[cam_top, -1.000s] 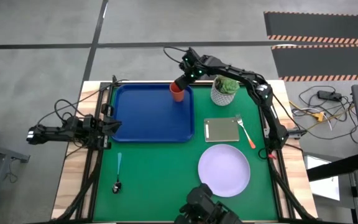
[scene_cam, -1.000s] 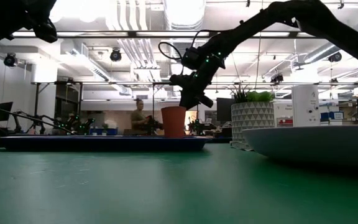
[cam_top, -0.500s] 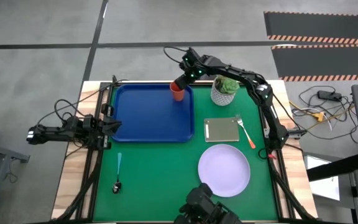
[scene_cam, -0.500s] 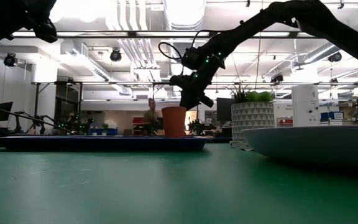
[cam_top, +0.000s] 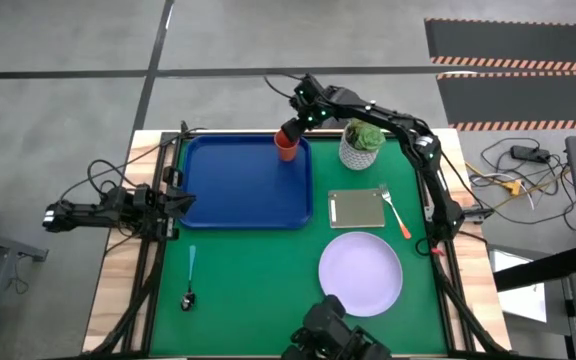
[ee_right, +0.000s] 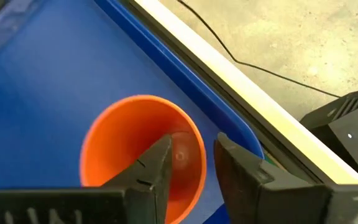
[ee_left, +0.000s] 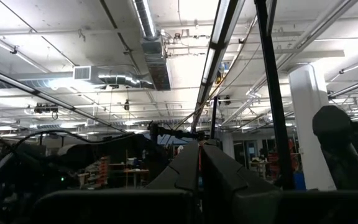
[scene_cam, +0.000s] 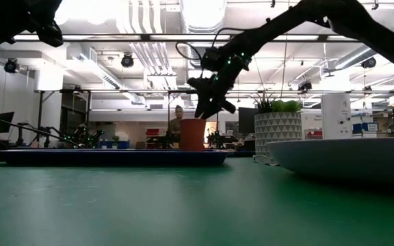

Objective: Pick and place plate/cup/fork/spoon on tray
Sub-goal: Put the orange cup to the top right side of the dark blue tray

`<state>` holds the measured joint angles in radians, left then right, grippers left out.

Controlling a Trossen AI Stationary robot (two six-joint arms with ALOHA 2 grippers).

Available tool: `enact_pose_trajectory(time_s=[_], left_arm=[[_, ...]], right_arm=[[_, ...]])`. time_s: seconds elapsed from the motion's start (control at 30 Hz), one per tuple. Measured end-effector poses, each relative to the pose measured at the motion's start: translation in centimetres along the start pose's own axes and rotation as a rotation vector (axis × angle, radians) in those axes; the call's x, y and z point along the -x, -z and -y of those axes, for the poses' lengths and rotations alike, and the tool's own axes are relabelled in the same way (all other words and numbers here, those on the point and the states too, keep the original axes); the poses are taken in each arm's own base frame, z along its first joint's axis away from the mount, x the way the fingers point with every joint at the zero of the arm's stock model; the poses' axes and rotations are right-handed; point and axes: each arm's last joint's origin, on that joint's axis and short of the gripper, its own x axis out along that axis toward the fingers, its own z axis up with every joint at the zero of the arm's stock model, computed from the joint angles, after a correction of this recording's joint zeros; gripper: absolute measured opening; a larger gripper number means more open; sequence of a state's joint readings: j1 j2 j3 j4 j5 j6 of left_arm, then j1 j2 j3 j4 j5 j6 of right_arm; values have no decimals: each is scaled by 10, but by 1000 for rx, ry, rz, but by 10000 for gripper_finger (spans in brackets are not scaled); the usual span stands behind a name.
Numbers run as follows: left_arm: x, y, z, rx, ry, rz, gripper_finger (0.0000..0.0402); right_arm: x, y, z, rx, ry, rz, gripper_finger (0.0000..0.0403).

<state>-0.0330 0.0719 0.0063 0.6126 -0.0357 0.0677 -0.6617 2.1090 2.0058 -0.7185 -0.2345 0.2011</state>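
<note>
The orange-red cup (cam_top: pixel 286 147) stands upright on its base in the far right corner of the blue tray (cam_top: pixel 228 190). My right gripper (ee_right: pixel 194 149) is open just above it. One finger is over the cup's hollow and the other outside the rim (ee_right: pixel 199 163), with a gap on both sides. The pale plate (cam_top: pixel 360 272), the orange-handled fork (cam_top: pixel 396 212) and the blue-handled spoon (cam_top: pixel 189 280) lie on the green mat. My left gripper (cam_top: pixel 181 200) waits shut at the table's left edge.
A white pot with a green plant (cam_top: pixel 361 145) stands close to the right of the cup. A grey-green square pad (cam_top: pixel 355 208) lies between the tray and the fork. A person (scene_cam: pixel 177 123) shows far off in the room behind.
My right gripper has opened and let go of the cup, and has risen a little above its rim. The cup stays upright on the tray.
</note>
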Motion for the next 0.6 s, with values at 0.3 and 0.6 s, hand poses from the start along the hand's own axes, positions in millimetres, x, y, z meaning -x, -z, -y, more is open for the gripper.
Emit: enact_pose_trajectory(time_s=[0.3, 0.6], left_arm=[[0, -1, -1, 0, -32, 5, 0], [0, -1, -2, -73, -55, 2, 0]], right_arm=[[40, -4, -36, 45, -36, 13, 100], [50, 24, -108, 223, -57, -49, 70]])
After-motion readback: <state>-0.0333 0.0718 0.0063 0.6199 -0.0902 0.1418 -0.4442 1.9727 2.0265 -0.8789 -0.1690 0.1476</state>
